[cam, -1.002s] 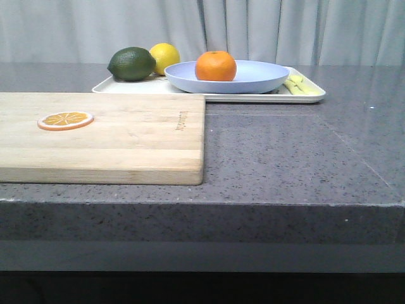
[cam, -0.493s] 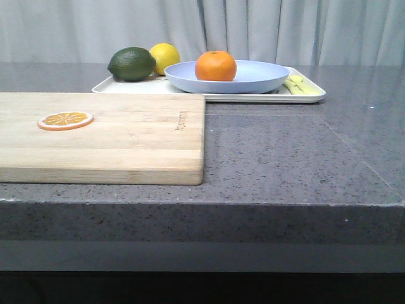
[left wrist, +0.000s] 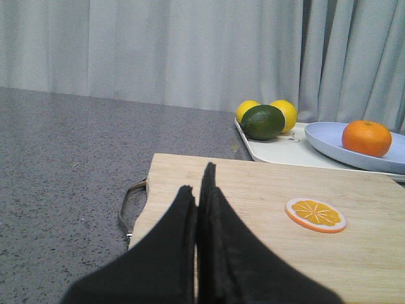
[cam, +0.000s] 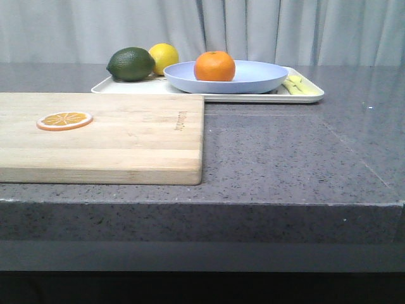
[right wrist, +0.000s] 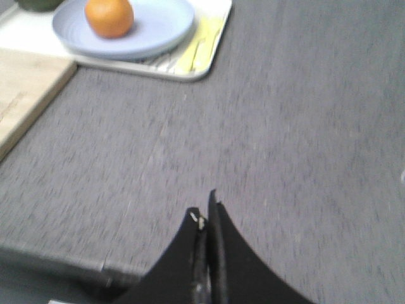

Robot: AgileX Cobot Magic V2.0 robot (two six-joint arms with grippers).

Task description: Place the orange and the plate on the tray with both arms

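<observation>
Orange (cam: 214, 66) sits in the plate (cam: 253, 79) on the tray (cam: 304, 96), left gripper (left wrist: 201, 183) and right gripper (right wrist: 205, 212) both pressed together and empty, so your only risk is a retracting arm clipping the tray.

We see the orange (cam: 214, 66) sitting in the plate (cam: 253, 78), and the plate resting on the tray (cam: 310, 96) at the far side of the grey worktop (cam: 291, 158). On the tray's left end a dark green avocado (cam: 131, 64) lies touching a yellow lemon (cam: 165, 56) behind it. Nearer us, a wooden cutting board (cam: 120, 142) carries a flat orange slice (cam: 64, 120). Pale yellow-green pieces (cam: 296, 85) lie on the tray's right end.
</observation>
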